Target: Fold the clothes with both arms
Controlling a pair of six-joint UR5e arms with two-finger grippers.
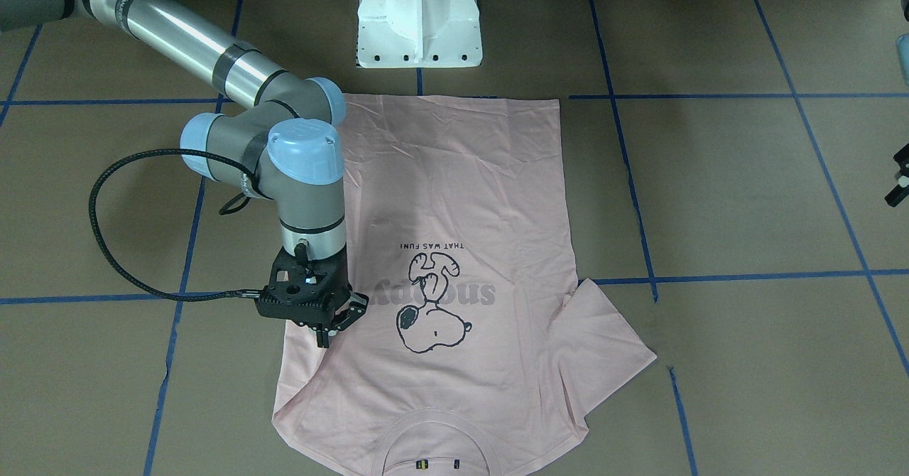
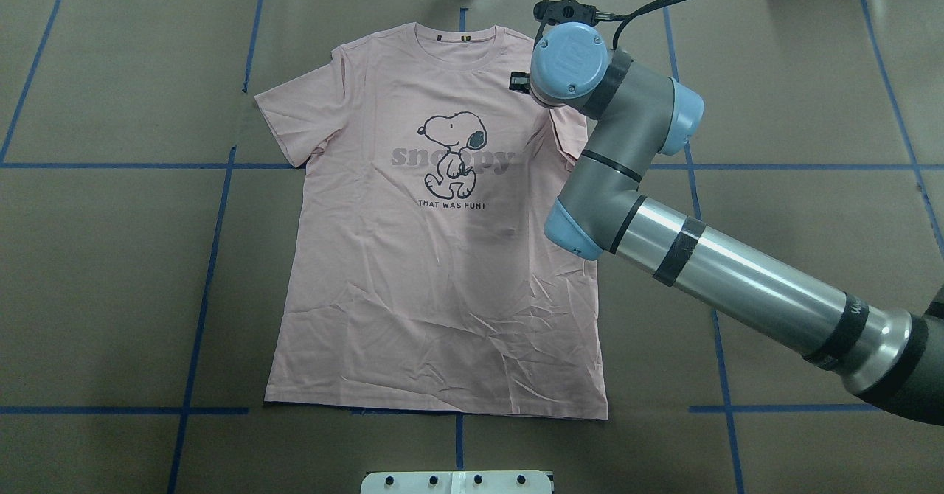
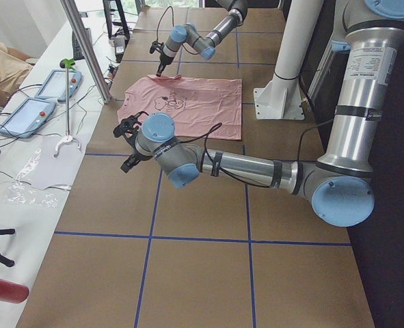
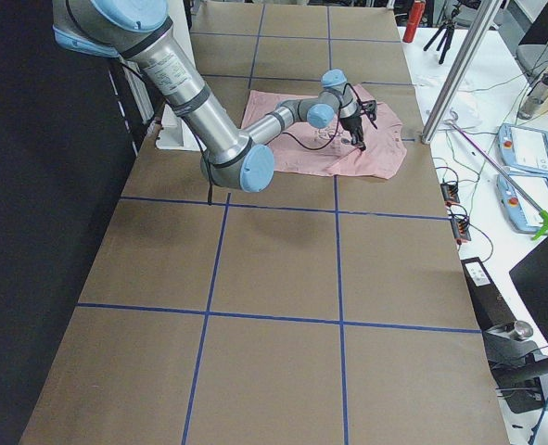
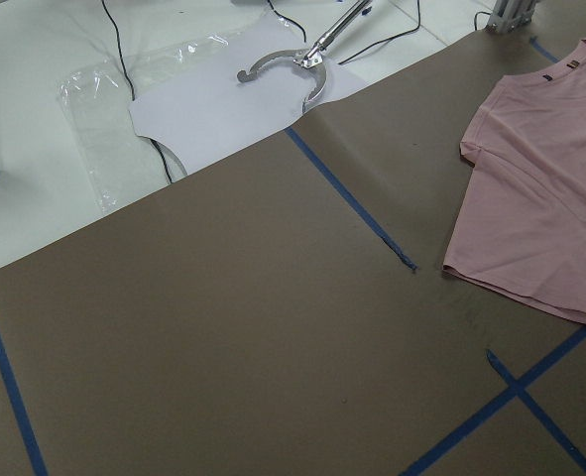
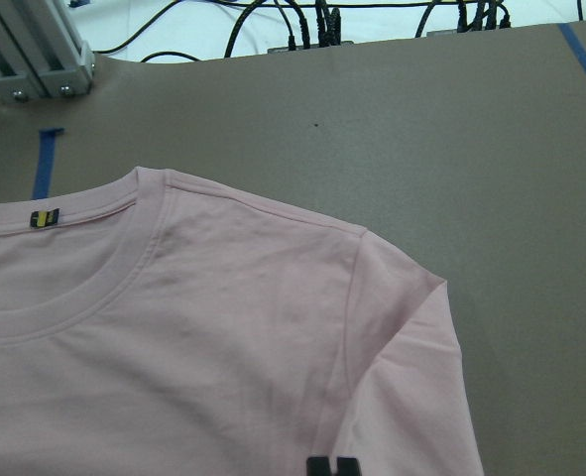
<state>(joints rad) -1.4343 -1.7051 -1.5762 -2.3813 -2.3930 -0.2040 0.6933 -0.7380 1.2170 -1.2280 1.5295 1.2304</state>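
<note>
The pale pink T-shirt [image 2: 435, 273] lies flat and face up on the brown table, collar [image 6: 64, 288] towards the far edge. Its dog print [image 1: 432, 312] shows in the middle. My right gripper [image 1: 335, 325] grips the shirt's right sleeve [image 6: 402, 337] and is folding it in over the body. Its fingertips [image 6: 320, 465] sit close together, shut, and cloth is lifted between them. The other sleeve [image 1: 611, 341] is spread out. My left gripper [image 1: 899, 176] hovers over bare table well off the shirt's left side, fingers apart; its wrist view shows the sleeve [image 5: 530, 228], the table and the white bench beyond.
The white pedestal base [image 1: 419, 28] stands at the shirt's hem side. Blue tape lines [image 2: 206, 258] grid the table. Beyond the far edge there is a white bench with a grabber tool [image 5: 283, 64], tablets [image 3: 24, 116], cables and an aluminium post [image 6: 30, 59].
</note>
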